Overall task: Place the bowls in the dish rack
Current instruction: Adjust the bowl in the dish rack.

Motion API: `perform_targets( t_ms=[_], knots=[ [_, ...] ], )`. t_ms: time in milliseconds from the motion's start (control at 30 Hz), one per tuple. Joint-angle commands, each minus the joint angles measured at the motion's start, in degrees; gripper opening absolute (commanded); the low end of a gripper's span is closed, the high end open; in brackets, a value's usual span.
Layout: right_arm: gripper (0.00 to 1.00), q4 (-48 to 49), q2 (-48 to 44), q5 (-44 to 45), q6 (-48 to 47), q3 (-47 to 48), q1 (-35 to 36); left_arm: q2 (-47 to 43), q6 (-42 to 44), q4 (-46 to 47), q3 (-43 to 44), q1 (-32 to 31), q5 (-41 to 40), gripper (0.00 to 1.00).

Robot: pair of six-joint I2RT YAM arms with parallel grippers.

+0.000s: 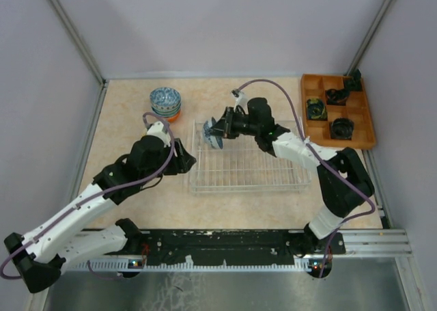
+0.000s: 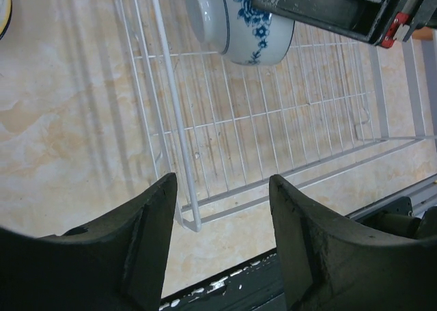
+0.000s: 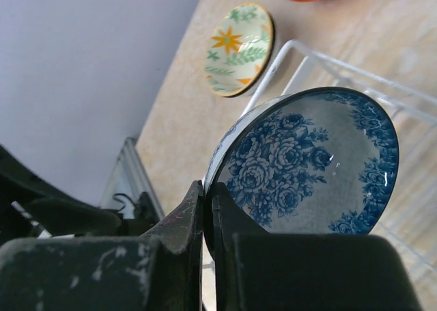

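Observation:
The dish rack (image 1: 247,162) is a pale wire basket in the middle of the table. My right gripper (image 1: 222,128) is shut on the rim of a white bowl with blue flowers (image 1: 212,134) and holds it on edge over the rack's far left corner. The right wrist view shows the jaws (image 3: 207,195) pinching that bowl (image 3: 314,160) above the rack wire (image 3: 321,65). A stack of bowls (image 1: 166,102), orange at the bottom, stands behind the rack's left end. My left gripper (image 1: 188,162) is open and empty at the rack's left edge (image 2: 171,106); its view shows the held bowl (image 2: 239,24) above.
A green-patterned bowl (image 3: 239,48) sits on the table left of the rack, hidden under my left arm in the top view. An orange wooden tray (image 1: 338,109) with black items stands at the back right. Walls close in the left, back and right sides.

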Motion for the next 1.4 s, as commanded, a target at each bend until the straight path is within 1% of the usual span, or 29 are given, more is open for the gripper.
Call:
perform_targets(
  t_ms=[0, 200, 433, 800, 1133, 1367],
  knots=[
    [0.0, 25.8, -1.2, -6.6, 12.6, -4.9, 0.3, -1.5, 0.5, -1.9, -0.5, -0.3, -1.6, 0.63],
    [0.0, 32.1, -0.5, -4.3, 14.7, -8.5, 0.3, -3.0, 0.3, -2.4, -1.3, -0.3, -1.9, 0.64],
    [0.0, 40.7, 4.2, -3.4, 19.1, -12.0, 0.3, -4.2, 0.0, -2.7, -2.3, -0.2, -2.0, 0.64],
    [0.0, 44.7, 8.5, 0.6, 19.9, -12.5, 0.0, -4.6, 0.2, -2.8, -2.5, -0.2, -2.4, 0.64],
    [0.0, 54.1, 14.7, 1.9, 24.6, -14.2, -0.9, -4.5, 0.7, -3.0, -1.5, -0.3, -2.1, 0.63],
    [0.0, 55.7, 14.7, 4.6, 25.4, -17.3, -0.9, -5.3, 0.8, -3.2, -1.1, -0.3, -1.6, 0.63]
  ],
)
